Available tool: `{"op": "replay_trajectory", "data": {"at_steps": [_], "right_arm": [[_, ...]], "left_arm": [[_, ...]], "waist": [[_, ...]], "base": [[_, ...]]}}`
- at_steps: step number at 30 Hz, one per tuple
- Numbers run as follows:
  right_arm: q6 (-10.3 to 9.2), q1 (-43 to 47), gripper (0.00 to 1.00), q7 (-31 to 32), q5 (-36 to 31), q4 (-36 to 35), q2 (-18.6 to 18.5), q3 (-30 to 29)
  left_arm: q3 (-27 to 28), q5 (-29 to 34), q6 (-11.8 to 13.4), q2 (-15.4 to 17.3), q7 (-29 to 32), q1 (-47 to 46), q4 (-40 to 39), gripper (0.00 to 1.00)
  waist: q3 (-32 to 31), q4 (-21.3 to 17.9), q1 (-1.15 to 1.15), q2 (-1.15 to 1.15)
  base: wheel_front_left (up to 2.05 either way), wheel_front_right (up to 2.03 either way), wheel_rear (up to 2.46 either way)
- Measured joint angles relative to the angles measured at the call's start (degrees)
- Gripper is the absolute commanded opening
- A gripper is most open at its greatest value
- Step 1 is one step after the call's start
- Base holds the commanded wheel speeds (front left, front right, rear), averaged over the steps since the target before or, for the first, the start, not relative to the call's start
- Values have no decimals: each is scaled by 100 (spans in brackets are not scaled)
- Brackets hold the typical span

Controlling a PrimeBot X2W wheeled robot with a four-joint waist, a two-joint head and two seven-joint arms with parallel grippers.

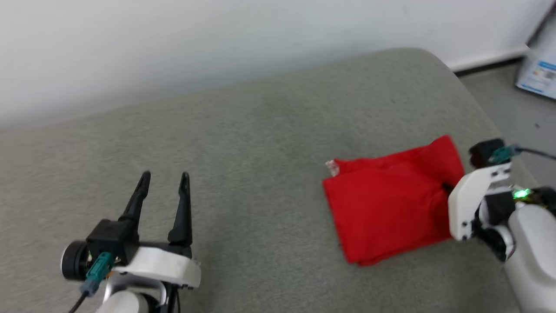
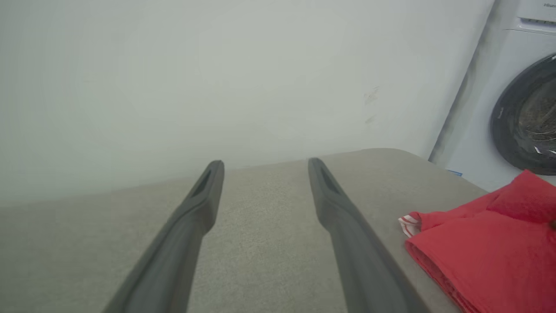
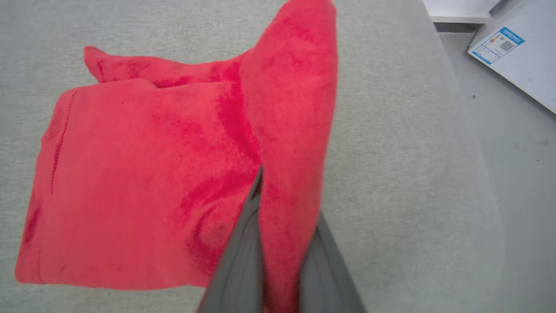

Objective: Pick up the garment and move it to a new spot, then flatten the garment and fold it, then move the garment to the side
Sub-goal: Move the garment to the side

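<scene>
The garment [image 1: 386, 204] lies folded into a red rectangle on the right part of the grey-green padded surface [image 1: 243, 130]. A bit of its red-white striped trim [image 1: 332, 166] sticks out at the far left corner; letters and number are hidden. My right gripper [image 1: 445, 188] is shut on the garment's right edge. In the right wrist view a raised ridge of the garment [image 3: 143, 182] runs up between the fingers [image 3: 236, 265]. My left gripper [image 1: 165, 176] hovers open at the lower left, well apart from the garment [image 2: 486, 248], with nothing between its fingertips [image 2: 215, 167].
A pale wall runs behind the surface. The surface's rounded right edge [image 3: 460, 143] drops to a grey floor, where a white box with a blue label [image 1: 538, 74] stands. A washing machine [image 2: 521, 117] stands beyond the far right corner.
</scene>
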Motion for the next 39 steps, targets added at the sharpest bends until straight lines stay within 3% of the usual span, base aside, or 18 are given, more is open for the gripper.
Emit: {"op": "replay_trajectory", "data": {"at_steps": [11,21,22,23,25,33,39], "right_arm": [[0,-1393,0,-1328,-944,1190,-89,-1049],[0,-2336,0,-2652,-1750,2095,-282,-2379],[0,-2390,10,-2753,-1848,2174,-268,-2503],[0,-2420,46,-2882,-1978,2240,-252,-2613],[0,-2474,98,-3106,-2189,2377,-185,-2867],[0,-2448,100,-3828,-2937,2617,31,-3712],[-1,-2045,100,-4085,-2952,2379,219,-3922]], "left_arm": [[-276,449,-254,236,564,-1115,-383,100],[-414,769,-431,403,950,-1868,-706,100],[-417,795,-436,419,967,-1905,-728,100],[-430,816,-439,433,993,-1929,-744,100],[-444,847,-449,448,1010,-1975,-769,100],[-441,822,-405,458,989,-1959,-746,100],[-415,621,-322,304,713,-1606,-521,100]], "waist": [[1337,-672,1,0],[2491,-663,1,0],[2574,-640,1,0],[2648,-614,1,0],[2763,-557,1,0],[2647,-493,1,0],[2178,-497,1,0]], "base": [[0,0,0],[0,0,0],[0,0,0],[0,0,0],[0,0,0],[0,0,0],[0,0,0]]}}
